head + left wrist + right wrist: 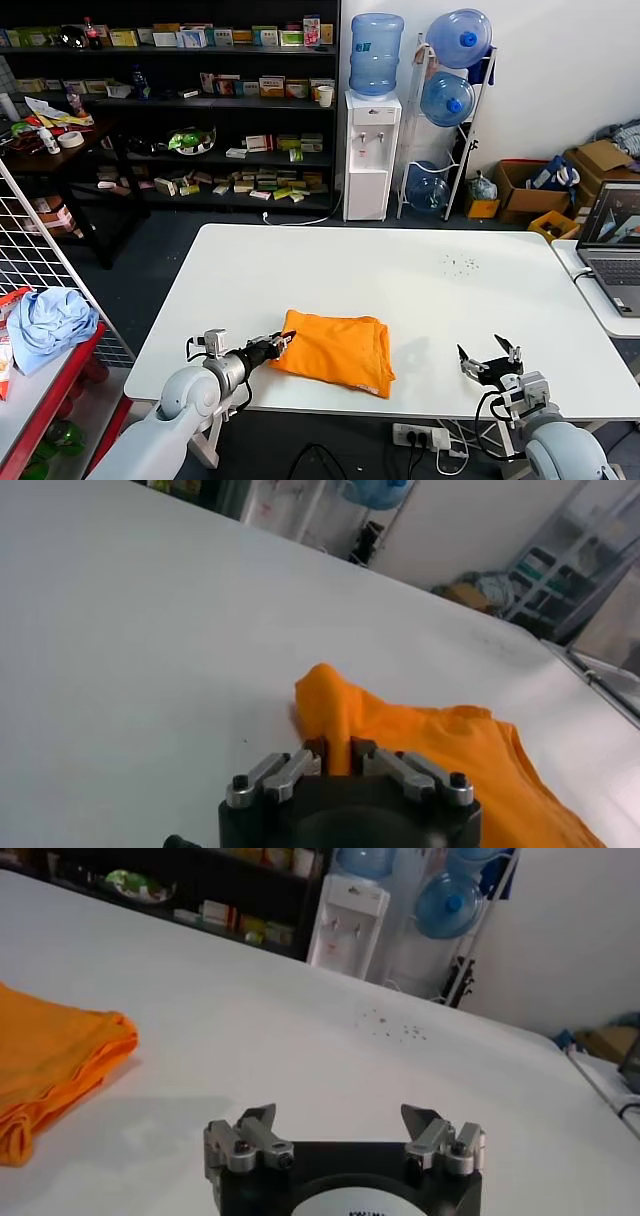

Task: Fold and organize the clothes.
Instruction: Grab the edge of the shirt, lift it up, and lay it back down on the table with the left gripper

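Left gripper at the near left, arm reaching in low from the near edge, fingers pinched on the bright orange cotton T-shirt, right gripper parked near right, fingers spread wide.

Soft matt orange cloth T-shirt lies on a smooth matt white table.
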`<action>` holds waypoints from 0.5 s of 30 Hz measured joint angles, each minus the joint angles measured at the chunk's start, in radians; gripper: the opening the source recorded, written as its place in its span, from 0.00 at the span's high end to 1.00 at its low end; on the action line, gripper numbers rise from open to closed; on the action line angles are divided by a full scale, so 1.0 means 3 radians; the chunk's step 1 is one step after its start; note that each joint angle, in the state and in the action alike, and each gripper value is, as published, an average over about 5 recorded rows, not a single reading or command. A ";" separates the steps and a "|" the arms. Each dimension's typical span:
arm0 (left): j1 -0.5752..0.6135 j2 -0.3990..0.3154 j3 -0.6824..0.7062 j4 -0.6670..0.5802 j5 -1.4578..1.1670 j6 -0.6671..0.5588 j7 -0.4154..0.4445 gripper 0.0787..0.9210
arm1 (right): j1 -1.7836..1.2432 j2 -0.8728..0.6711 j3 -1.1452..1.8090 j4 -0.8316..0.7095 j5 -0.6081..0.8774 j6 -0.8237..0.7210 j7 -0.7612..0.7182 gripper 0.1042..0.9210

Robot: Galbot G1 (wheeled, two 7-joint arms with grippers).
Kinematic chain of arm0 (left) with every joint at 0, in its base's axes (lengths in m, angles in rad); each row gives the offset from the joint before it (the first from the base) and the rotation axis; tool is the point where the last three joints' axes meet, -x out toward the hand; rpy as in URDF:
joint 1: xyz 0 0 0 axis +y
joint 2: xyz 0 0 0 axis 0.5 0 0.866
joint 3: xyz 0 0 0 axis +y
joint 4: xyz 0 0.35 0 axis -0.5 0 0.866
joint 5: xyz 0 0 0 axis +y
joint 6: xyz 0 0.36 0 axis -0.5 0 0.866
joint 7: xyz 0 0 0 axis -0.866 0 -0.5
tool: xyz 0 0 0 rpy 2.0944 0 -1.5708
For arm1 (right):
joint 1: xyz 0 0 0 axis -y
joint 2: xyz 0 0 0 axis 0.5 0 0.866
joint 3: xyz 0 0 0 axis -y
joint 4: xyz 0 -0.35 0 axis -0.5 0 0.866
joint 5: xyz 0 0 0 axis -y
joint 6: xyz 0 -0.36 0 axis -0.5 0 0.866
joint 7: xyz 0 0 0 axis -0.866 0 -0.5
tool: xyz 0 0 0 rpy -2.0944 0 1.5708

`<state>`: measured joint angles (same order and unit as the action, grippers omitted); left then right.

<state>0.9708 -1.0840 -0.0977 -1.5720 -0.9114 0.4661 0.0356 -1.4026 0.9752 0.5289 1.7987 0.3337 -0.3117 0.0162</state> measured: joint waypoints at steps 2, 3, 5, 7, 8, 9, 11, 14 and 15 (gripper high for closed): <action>0.0018 0.0003 -0.0011 -0.0026 -0.0007 0.0002 -0.0014 0.86 | 0.0004 -0.0001 -0.0002 -0.0004 0.0003 0.0001 0.0001 0.12; 0.0028 0.0006 -0.0019 -0.0041 -0.0009 0.0002 -0.0023 0.89 | 0.0006 -0.0001 -0.0003 -0.0005 0.0005 0.0001 0.0001 0.12; 0.0048 0.0016 -0.0037 -0.0069 -0.0012 0.0001 -0.0044 0.93 | 0.0012 -0.0005 -0.0009 -0.0004 0.0009 0.0001 0.0002 0.12; 0.0071 0.0033 -0.0061 -0.0097 -0.0017 0.0000 -0.0069 0.95 | 0.0021 -0.0010 -0.0019 0.0001 0.0015 0.0000 0.0005 0.12; 0.0083 0.0044 -0.0076 -0.0111 -0.0021 0.0000 -0.0082 0.95 | 0.0026 -0.0012 -0.0025 0.0004 0.0017 -0.0001 0.0007 0.12; 0.0095 0.0058 -0.0094 -0.0125 -0.0025 0.0000 -0.0096 0.95 | 0.0031 -0.0014 -0.0030 0.0007 0.0020 -0.0002 0.0008 0.12; 0.0121 0.0096 -0.0136 -0.0147 -0.0026 0.0000 -0.0125 0.95 | 0.0042 -0.0017 -0.0042 0.0011 0.0025 -0.0004 0.0011 0.12; 0.0161 0.0187 -0.0219 -0.0159 -0.0004 -0.0006 -0.0171 0.95 | 0.0064 -0.0017 -0.0063 0.0014 0.0030 -0.0005 0.0012 0.12; 0.0172 0.0227 -0.0253 -0.0160 0.0010 -0.0009 -0.0187 0.95 | 0.0072 -0.0015 -0.0072 0.0014 0.0031 -0.0006 0.0012 0.12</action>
<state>1.0224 -1.0160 -0.1735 -1.6199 -0.9084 0.4635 -0.0206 -1.3810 0.9706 0.5074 1.8028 0.3431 -0.3134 0.0198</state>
